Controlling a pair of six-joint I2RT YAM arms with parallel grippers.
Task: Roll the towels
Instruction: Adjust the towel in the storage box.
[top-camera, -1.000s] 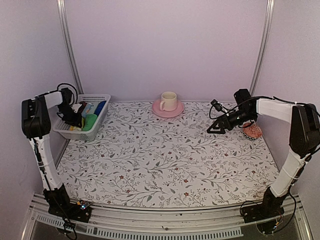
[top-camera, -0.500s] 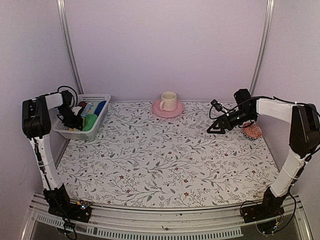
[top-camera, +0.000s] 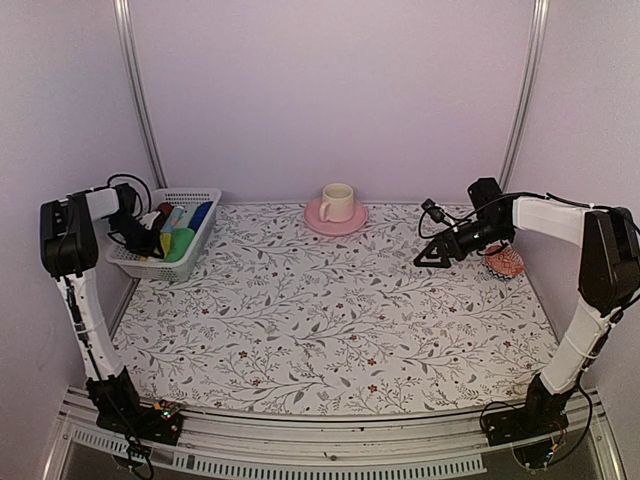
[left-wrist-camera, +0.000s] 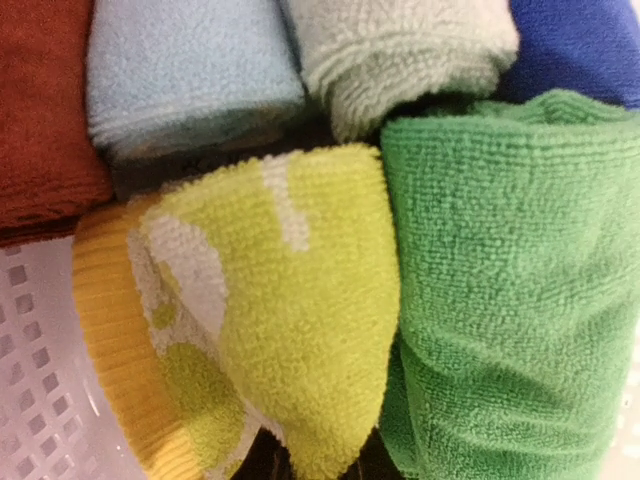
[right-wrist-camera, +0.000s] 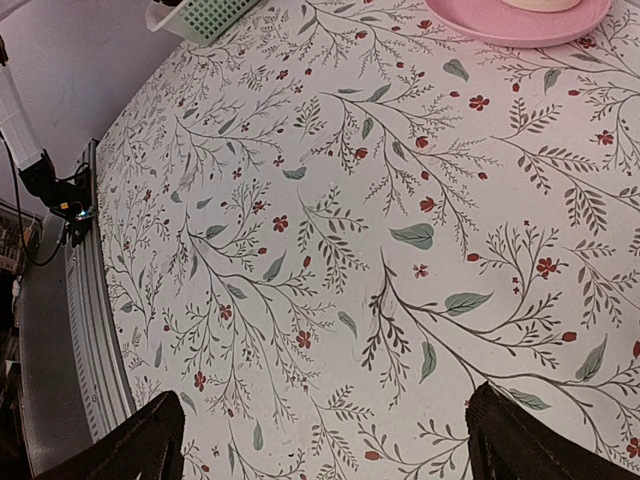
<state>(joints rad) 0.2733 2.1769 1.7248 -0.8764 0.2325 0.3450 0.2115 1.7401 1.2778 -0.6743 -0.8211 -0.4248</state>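
Left tool deeper, against yellow towel

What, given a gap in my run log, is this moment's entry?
left gripper: in basket by green towel, yellow towel, grip unclear | right gripper: open, above table

**Only one side moved**

I see my left gripper has sunk deeper into the basket and shifted slightly left, the wrist above it dipping too. It has ended up pressed right against the yellow towel and the green towel.
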